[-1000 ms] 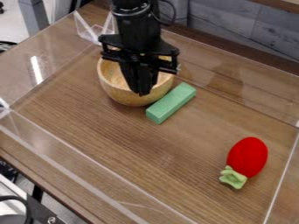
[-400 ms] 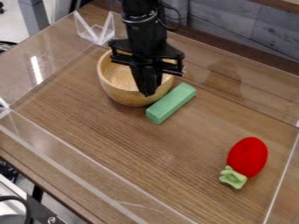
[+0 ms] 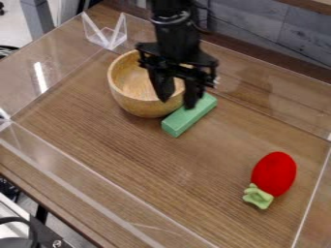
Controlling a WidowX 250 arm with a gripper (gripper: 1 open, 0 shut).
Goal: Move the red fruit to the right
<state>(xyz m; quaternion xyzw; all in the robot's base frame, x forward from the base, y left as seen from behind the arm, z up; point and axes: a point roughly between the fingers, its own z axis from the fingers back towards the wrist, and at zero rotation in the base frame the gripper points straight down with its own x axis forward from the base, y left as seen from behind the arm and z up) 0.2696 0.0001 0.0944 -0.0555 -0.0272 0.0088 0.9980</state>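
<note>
The red fruit (image 3: pixel 272 174), a small strawberry with a pale green leafy cap, lies on the wooden tabletop at the lower right, near the clear wall. My black gripper (image 3: pixel 180 98) hangs point-down far from it, at the upper middle, over the right rim of the wooden bowl (image 3: pixel 130 85) and the upper end of the green block (image 3: pixel 189 114). Its fingers stand apart, open, with nothing between them.
A clear plastic wall (image 3: pixel 26 145) rings the wooden tabletop on all sides. The green rectangular block lies aslant just right of the bowl. Bare wood stretches between the block and the red fruit.
The gripper has shifted right, from over the bowl toward the green block, and its fingers have gone from shut to open. The red fruit has not moved.
</note>
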